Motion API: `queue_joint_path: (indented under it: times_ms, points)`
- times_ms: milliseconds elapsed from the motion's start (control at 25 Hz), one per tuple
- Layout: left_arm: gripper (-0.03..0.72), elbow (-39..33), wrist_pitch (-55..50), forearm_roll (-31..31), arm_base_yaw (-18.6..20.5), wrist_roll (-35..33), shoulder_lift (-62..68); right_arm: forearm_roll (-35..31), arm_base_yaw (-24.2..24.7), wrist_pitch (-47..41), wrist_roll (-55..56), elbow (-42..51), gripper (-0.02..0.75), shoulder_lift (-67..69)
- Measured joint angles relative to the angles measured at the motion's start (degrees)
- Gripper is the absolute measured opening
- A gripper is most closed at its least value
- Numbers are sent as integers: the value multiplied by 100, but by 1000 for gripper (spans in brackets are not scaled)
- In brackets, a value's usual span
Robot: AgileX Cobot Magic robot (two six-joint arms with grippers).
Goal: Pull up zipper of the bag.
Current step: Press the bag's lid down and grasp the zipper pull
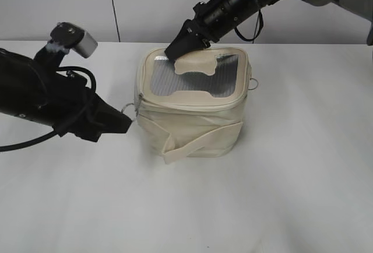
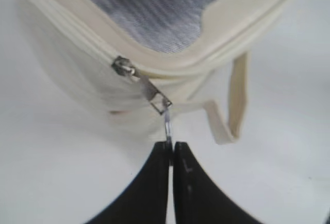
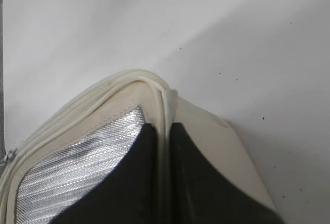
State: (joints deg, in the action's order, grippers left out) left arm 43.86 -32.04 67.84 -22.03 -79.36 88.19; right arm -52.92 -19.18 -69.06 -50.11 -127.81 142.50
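**Two grippers on one bag**

Two black grippers meet the small boxy cream fabric bag (image 1: 192, 104) standing mid-table on the white tabletop (image 1: 291, 194). The left gripper (image 2: 170, 149) has its jaws closed on the thin silver ring pull (image 2: 167, 126) of the cream zipper (image 2: 87, 41) at the lid's corner. The right gripper (image 3: 164, 131) pinches the lid's rim, jaws nearly together. A wide cream strap (image 1: 195, 143) crosses the bag's front.

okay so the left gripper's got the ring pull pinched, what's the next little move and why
Probably draw the left gripper steadily along the zipper track. It is shut on the ring pull, the slider sits at the bag corner, and the right gripper pinches the lid's rim, steadying it.
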Motion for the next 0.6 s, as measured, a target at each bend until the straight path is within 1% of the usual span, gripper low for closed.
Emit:
queue_joint_path:
  times_ms: [160,280,480,600]
  points:
    - [-8,-49,-570,-161,0,125,-11,0,0,0,43,0,56,0]
    - [-8,-49,-504,-141,-193,159,-11,-5,0,-11,50,0,55,0]
    - [-7,-49,247,173,-1013,171,-5,-11,0,-11,50,0,55,0]
    - [-5,95,641,230,-1501,177,102,-11,0,-17,50,0,55,0]
